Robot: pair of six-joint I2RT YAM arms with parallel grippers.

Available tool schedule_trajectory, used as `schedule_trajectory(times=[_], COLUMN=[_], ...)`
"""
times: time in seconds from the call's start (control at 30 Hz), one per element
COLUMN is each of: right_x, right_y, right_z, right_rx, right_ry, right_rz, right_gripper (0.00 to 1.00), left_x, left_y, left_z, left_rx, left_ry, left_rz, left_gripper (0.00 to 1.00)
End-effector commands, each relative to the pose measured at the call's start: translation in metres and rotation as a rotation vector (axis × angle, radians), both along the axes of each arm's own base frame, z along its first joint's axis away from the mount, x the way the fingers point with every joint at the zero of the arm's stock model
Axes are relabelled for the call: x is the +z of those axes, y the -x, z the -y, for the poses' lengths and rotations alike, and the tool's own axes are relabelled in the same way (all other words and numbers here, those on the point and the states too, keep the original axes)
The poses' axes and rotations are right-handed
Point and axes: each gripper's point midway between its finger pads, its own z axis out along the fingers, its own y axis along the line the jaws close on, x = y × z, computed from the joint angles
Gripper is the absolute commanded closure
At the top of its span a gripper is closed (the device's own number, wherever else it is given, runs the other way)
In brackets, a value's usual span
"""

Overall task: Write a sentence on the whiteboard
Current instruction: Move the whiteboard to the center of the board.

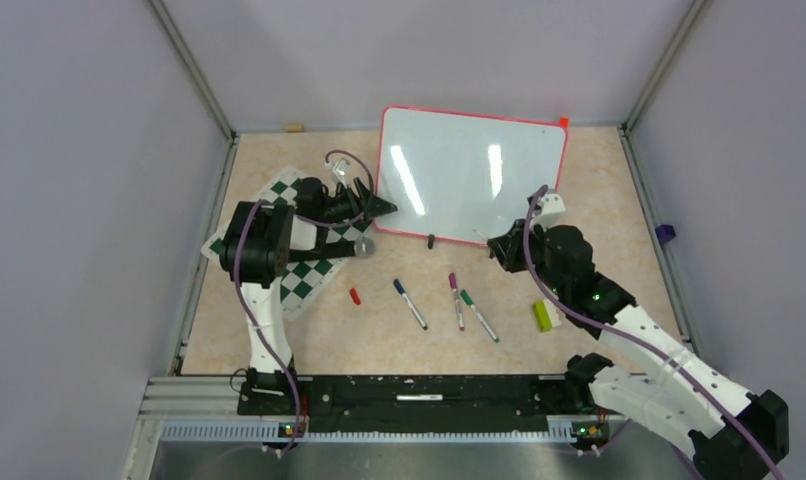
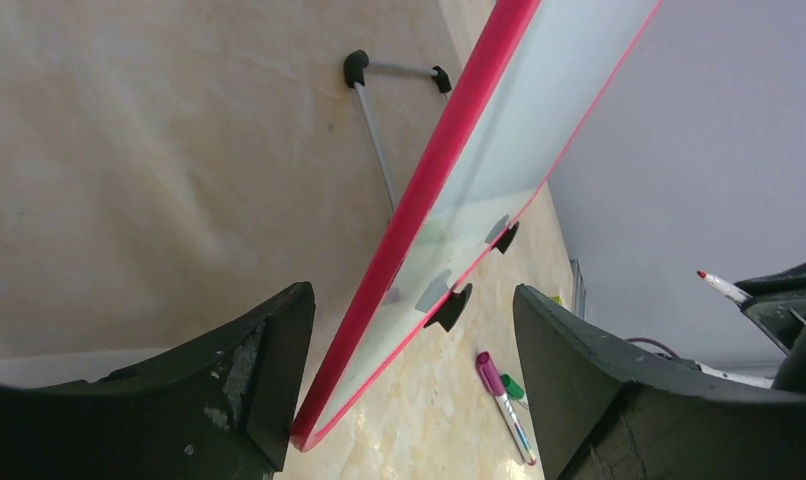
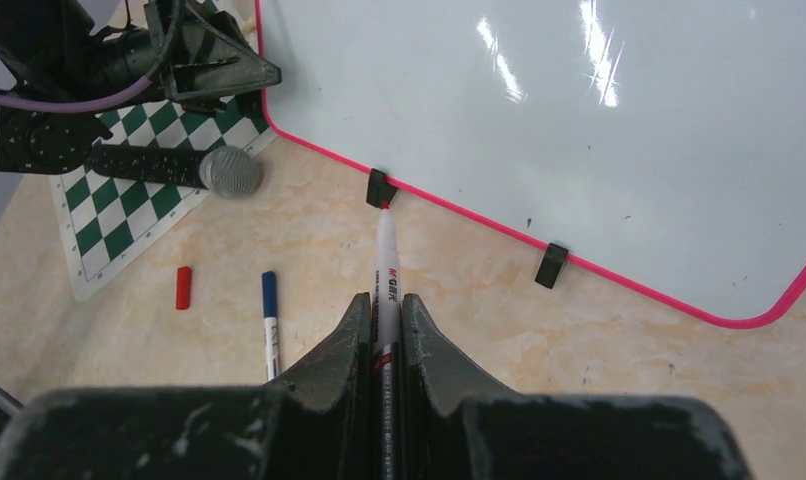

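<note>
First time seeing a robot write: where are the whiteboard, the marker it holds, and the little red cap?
whiteboard (image 1: 459, 170): top view, bare white face.
marker (image 3: 386, 265): right wrist view, white barrel.
red cap (image 1: 355, 296): top view, its middle.

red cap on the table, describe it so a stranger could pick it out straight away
Find the green-and-white checkered chess mat left of the large pink-framed whiteboard. Just off the mat's near right edge lies the small red plastic cap, on bare tabletop. Unlike the long white blue-capped marker beside it, it is short, stubby and all red.
</note>
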Motion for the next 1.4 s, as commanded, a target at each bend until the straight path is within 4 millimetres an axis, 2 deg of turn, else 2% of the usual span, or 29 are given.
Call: schedule_trajectory(times=[0.0, 0.3, 0.53, 0.73, 0.97, 1.03, 1.23, 1.37], right_x=[0.018, 0.017, 0.019, 0.021, 0.022, 0.023, 0.024, 0.028], right_y=[-0.005, -0.004, -0.003, -0.003, -0.004, -0.004, -0.004, -0.005], right_z=[0.003, 0.003, 0.002, 0.002, 0.003, 0.003, 0.005, 0.004], right_rx=[-0.017, -0.016, -0.011, -0.01, -0.016, -0.013, -0.013, -0.008], right_ry=[-0.042, -0.052, -0.062, -0.064, -0.063, -0.06, -0.036, -0.033], right_rz=[0.048, 0.039, 0.039, 0.039, 0.043, 0.046, 0.052, 0.063], right_gripper=[1.0, 1.0, 1.0, 1.0, 1.0, 1.0, 1.0, 1.0], left_x=[0.048, 0.056, 0.052, 0.053, 0.05, 0.05, 0.052, 0.055], left_y=[0.015, 0.042, 0.063, 0.067, 0.062, 0.062, 0.066, 0.065], left_z=[0.011, 0.019, 0.02, 0.011, -0.011, -0.015, -0.024, -0.031], left_rx=[-0.061, -0.091, -0.082, -0.024, 0.106, 0.139, 0.207, 0.256], left_ry=[0.008, -0.033, -0.094, -0.17, -0.306, -0.319, -0.327, -0.342], left_rz=[0.165, 0.181, 0.171, 0.162, 0.18, 0.197, 0.257, 0.296], left_gripper=[0.24, 0.26, 0.26, 0.24, 0.17, 0.15, 0.02, 0.01])
